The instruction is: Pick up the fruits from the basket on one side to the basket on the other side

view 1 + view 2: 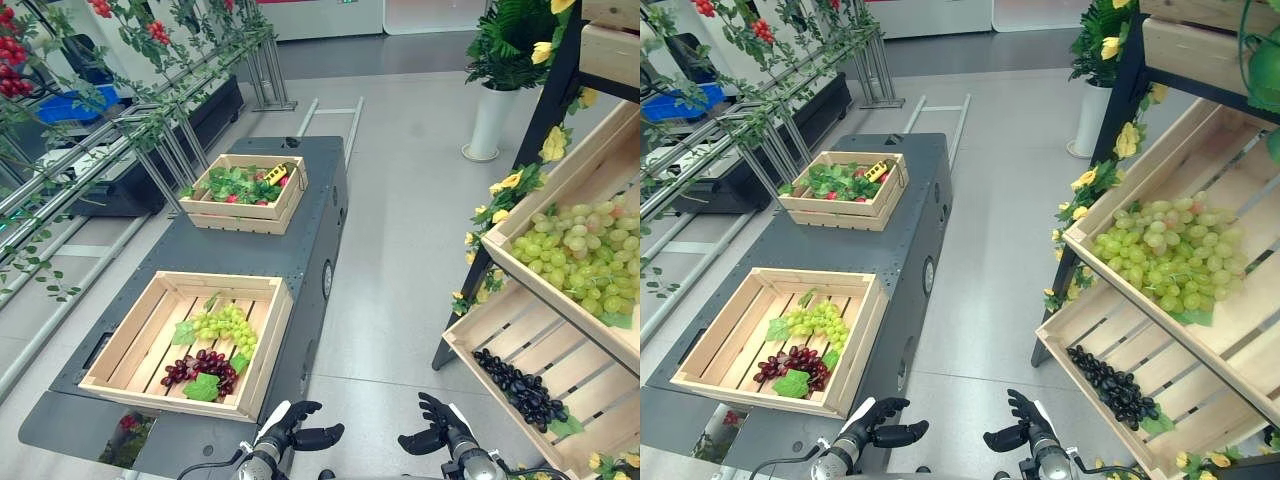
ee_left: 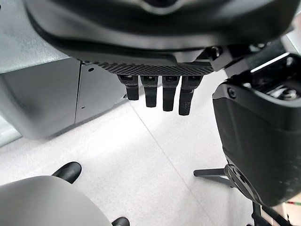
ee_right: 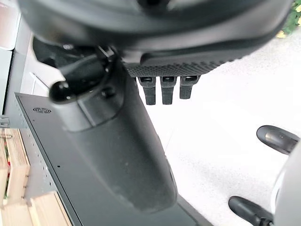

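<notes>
Nearby, plant pot (image 1: 490, 120) beside shelf (image 1: 560, 290).

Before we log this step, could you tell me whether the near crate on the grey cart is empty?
Not empty: the near crate holds a green grape bunch and a dark red grape bunch on its slats.

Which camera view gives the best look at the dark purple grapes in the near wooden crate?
The left eye view: the dark purple grapes lie unobstructed in the near crate. The right eye view shows them too, nearer its edge. The right wrist view shows a crate corner, without grapes.
</notes>
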`<state>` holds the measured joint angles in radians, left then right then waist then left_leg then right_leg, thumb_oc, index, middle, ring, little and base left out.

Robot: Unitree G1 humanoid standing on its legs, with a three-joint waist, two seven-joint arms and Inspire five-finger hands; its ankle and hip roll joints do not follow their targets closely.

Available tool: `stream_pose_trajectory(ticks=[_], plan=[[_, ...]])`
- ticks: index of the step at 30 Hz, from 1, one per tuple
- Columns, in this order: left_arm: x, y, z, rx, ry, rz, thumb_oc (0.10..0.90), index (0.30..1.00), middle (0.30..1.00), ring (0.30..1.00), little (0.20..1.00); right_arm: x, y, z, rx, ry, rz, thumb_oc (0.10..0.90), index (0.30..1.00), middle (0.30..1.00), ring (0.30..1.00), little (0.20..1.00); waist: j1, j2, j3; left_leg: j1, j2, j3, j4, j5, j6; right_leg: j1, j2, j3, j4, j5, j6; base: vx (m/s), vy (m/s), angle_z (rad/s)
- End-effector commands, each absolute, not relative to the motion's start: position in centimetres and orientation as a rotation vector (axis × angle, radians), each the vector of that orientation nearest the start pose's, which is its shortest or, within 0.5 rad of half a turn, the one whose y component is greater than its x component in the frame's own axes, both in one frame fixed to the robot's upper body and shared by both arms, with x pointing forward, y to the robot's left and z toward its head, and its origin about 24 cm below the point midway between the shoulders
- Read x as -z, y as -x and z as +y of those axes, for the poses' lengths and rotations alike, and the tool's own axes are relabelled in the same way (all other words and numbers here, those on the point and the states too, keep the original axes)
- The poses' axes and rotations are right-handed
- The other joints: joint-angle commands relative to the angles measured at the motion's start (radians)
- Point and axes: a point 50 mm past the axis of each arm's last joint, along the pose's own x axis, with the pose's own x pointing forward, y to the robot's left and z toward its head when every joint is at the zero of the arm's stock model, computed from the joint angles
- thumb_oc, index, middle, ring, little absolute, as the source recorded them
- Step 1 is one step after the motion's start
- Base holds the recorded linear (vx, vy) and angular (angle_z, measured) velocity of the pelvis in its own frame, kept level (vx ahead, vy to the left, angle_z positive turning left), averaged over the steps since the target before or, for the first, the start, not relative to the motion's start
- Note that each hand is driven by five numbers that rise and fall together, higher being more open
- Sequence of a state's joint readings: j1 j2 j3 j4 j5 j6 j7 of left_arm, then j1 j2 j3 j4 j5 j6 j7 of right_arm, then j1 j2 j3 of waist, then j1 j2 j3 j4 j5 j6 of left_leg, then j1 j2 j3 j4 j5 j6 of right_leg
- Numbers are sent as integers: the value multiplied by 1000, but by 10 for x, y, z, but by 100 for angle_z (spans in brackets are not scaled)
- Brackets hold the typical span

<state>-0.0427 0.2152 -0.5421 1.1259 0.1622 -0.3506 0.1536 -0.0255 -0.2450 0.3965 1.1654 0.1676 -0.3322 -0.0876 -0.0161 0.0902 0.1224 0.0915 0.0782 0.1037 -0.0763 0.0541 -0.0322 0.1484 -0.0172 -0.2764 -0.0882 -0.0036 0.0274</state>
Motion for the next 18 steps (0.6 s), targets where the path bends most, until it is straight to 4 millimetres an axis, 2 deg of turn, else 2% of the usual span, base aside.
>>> stream_pose_trajectory(ticks=[1, 3, 8, 9, 10, 12, 13, 14, 16, 18], plan=[[119, -189, 152, 394, -619, 502, 800, 900, 900, 900, 900, 124, -180, -200, 38, 236, 668, 800, 900, 900, 900, 900, 4, -64, 51, 32, -55, 66, 9, -98, 13, 3, -51, 18, 105, -113, 14, 52, 197, 32], [115, -192, 153, 403, -617, 465, 800, 900, 900, 900, 900, 122, -181, -202, 64, 171, 645, 800, 900, 900, 900, 900, 2, -65, 50, 48, -63, 66, -6, -109, 26, 0, -64, 12, 122, -117, 26, 109, 239, 17], [116, -188, 154, 438, -629, 464, 800, 900, 900, 900, 900, 119, -183, -193, 16, 165, 594, 800, 900, 900, 900, 900, -3, -68, 50, 58, -78, 75, -11, -127, 55, -29, -75, 23, 185, -132, 43, 119, 173, -5], [116, -188, 154, 447, -634, 460, 800, 900, 900, 900, 900, 118, -184, -191, 11, 162, 583, 800, 900, 900, 900, 900, -5, -67, 53, 58, -81, 78, -10, -128, 61, -44, -76, 26, 221, -142, 45, 71, 123, -13], [115, -187, 153, 473, -649, 449, 800, 900, 900, 900, 900, 116, -186, -187, 1, 148, 564, 800, 900, 900, 900, 900, -9, -68, 65, 53, -85, 91, -2, -131, 73, -98, -83, 25, 330, -132, 61, 59, 115, -14], [114, -187, 155, 472, -665, 439, 800, 900, 900, 900, 900, 113, -191, -185, -24, 158, 536, 800, 900, 900, 900, 900, -11, -69, 86, 50, -86, 104, 2, -133, 79, -168, -89, 27, 435, -108, 85, 12, 45, -24], [114, -188, 156, 465, -667, 439, 800, 900, 900, 900, 900, 112, -192, -184, -31, 162, 530, 800, 900, 900, 900, 900, -12, -69, 92, 50, -84, 108, 2, -132, 78, -180, -88, 29, 441, -102, 89, -34, -60, -50], [110, -194, 159, 442, -678, 414, 800, 900, 900, 900, 900, 108, -200, -183, -38, 162, 507, 800, 900, 900, 900, 900, -13, -69, 111, 38, -74, 115, 15, -134, 68, -197, -81, 38, 343, -85, 85, -58, -107, -55], [95, -214, 160, 342, -678, 311, 800, 900, 900, 900, 900, 100, -215, -185, -50, 193, 484, 800, 900, 900, 900, 900, -14, -66, 132, 0, -64, 115, 22, -129, 64, -190, -64, 62, 239, -89, 58, -65, -121, -44], [81, -228, 163, 217, -627, 214, 800, 900, 900, 900, 900, 99, -219, -190, -35, 193, 494, 800, 900, 900, 900, 900, -14, -64, 134, -21, -62, 120, 31, -118, 58, -177, -53, 69, 206, -83, 44, 17, -72, 1]])
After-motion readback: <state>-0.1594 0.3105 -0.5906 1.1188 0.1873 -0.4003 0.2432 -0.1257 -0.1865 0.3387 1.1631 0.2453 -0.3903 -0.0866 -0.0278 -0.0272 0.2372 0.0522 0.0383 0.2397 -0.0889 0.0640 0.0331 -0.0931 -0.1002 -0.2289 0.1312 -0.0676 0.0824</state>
